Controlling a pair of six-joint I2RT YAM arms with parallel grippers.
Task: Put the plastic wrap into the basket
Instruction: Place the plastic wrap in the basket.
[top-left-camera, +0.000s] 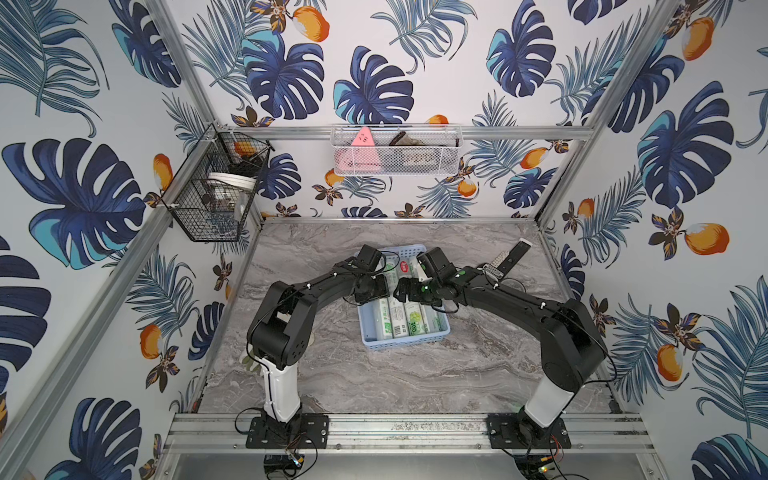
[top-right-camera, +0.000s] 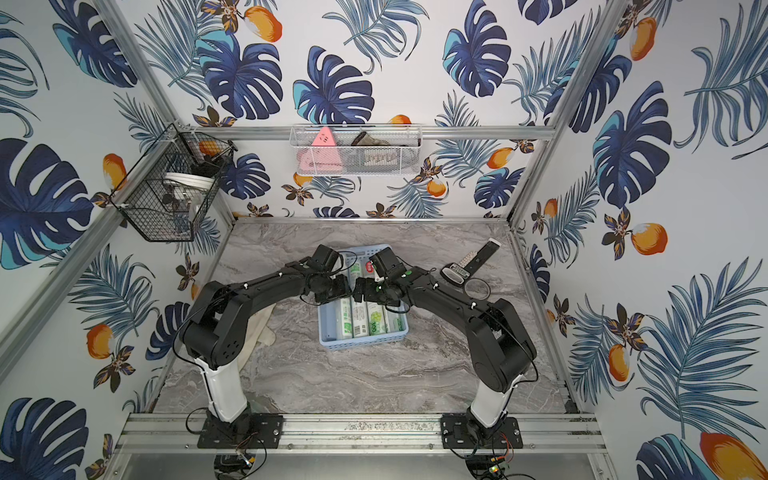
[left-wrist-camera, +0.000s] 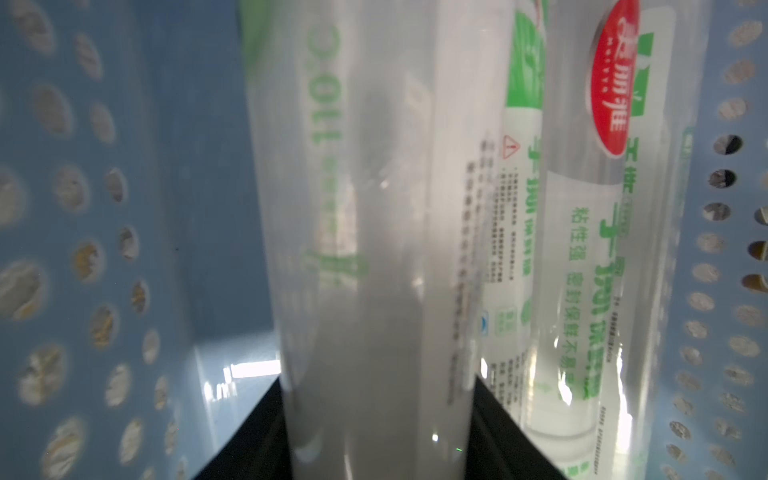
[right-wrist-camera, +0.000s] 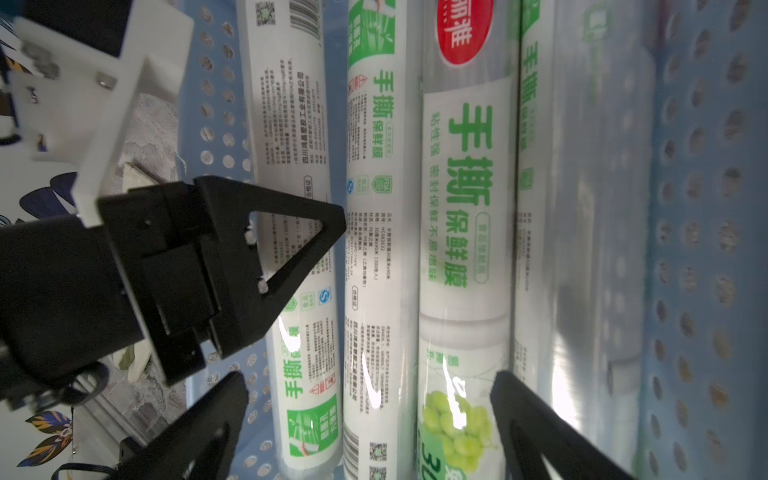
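Pinching a plastic wrap roll (left-wrist-camera: 374, 249) down in the basket (left-wrist-camera: 62, 208), the left fingers (left-wrist-camera: 257, 440) should part gently and lift straight, clear of the spread right fingers (right-wrist-camera: 536, 440).

4 rolls plastic wrap (right-wrist-camera: 382, 249). 3 baskets tot.: 1 blue basket (top-left-camera: 403, 343), 1 blk wire basket (top-left-camera: 195, 224), 1 wht mesh basket (top-left-camera: 446, 153). 1 remote (top-left-camera: 514, 255). 2 arms (top-left-camera: 316, 286), 2 tools: left tool (left-wrist-camera: 378, 380), right tool (right-wrist-camera: 368, 376).

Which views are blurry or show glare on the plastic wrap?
Left wrist view: the nearest plastic wrap roll is out of focus. Right wrist view: labels sharp, white glare streaks on the grape-printed roll, basket wall soft. Both top views: evenly lit.
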